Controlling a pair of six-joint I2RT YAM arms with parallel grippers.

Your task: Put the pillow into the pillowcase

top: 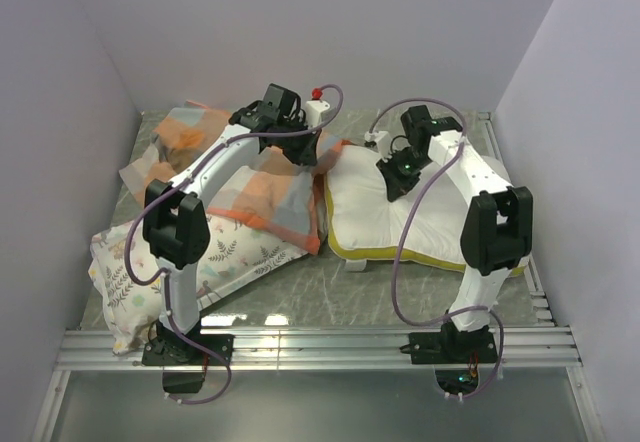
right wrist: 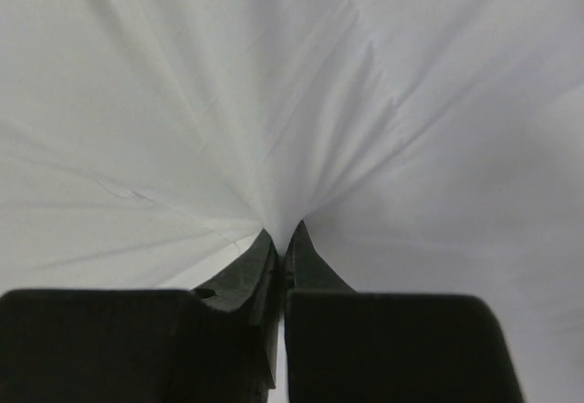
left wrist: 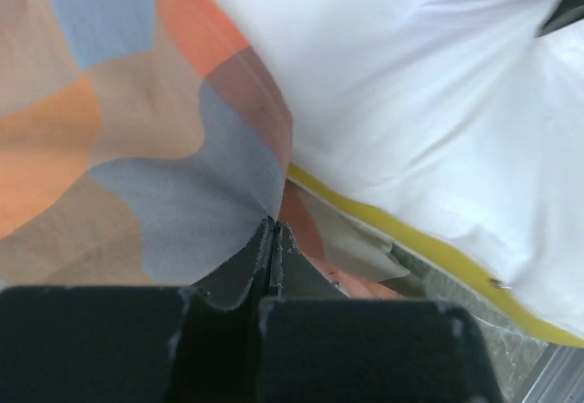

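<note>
The cream-white pillow [top: 400,224] with a yellow band lies at the right of the table. The checked orange, peach and grey-blue pillowcase [top: 270,187] lies left of it, its edge against the pillow's left end. My left gripper [top: 300,137] is shut on the pillowcase's edge [left wrist: 228,175], beside the pillow's yellow band [left wrist: 429,248]. My right gripper [top: 398,177] is shut on a pinch of the pillow's white cloth [right wrist: 274,148], which puckers into the fingertips.
A white pillow printed with flowers and deer [top: 170,267] lies at the front left, partly under the pillowcase. A metal rail [top: 320,347] runs along the near edge. Walls close in the left, back and right.
</note>
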